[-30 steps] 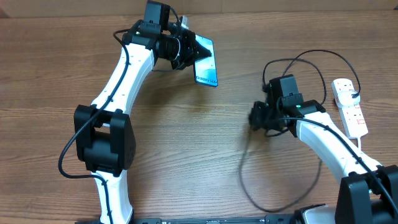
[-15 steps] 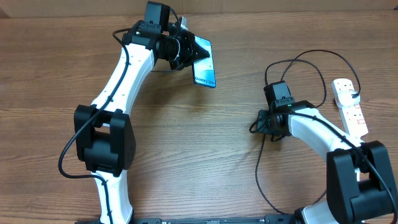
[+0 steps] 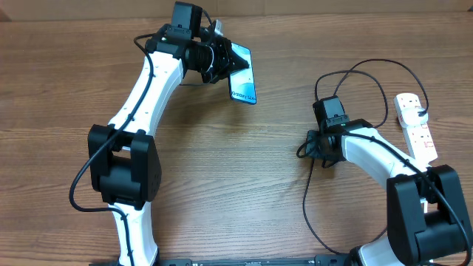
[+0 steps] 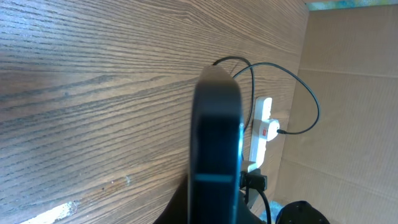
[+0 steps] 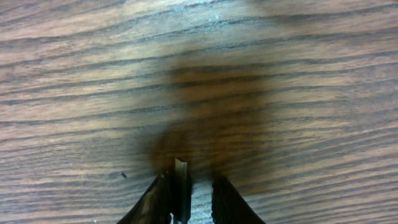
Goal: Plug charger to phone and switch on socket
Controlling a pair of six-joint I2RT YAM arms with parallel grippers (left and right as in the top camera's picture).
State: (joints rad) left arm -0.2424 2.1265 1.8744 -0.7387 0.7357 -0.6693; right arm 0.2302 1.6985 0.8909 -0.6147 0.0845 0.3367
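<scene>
The phone (image 3: 242,83), its cyan screen lit, is held tilted above the far part of the table with my left gripper (image 3: 224,63) shut on it. In the left wrist view the phone (image 4: 216,143) stands edge-on between the jaws of the left gripper (image 4: 214,208). The charger's thin black cable (image 3: 304,210) loops around my right gripper (image 3: 311,145), which hangs low over the wood at the right. The charger's plug tip (image 5: 182,177) leans on the left finger of the right gripper (image 5: 189,186), with a gap to the other finger. The white socket (image 3: 416,127) lies at the far right.
The socket's white body (image 4: 263,127) and the cable loop (image 4: 309,93) lie in front of a cardboard wall (image 4: 348,93) in the left wrist view. Bare wood table (image 3: 244,185) lies between the two arms.
The right arm's forearm has swung toward the back left and the low cable loop has shifted right. The phone has moved slightly left. The left arm otherwise holds still.
</scene>
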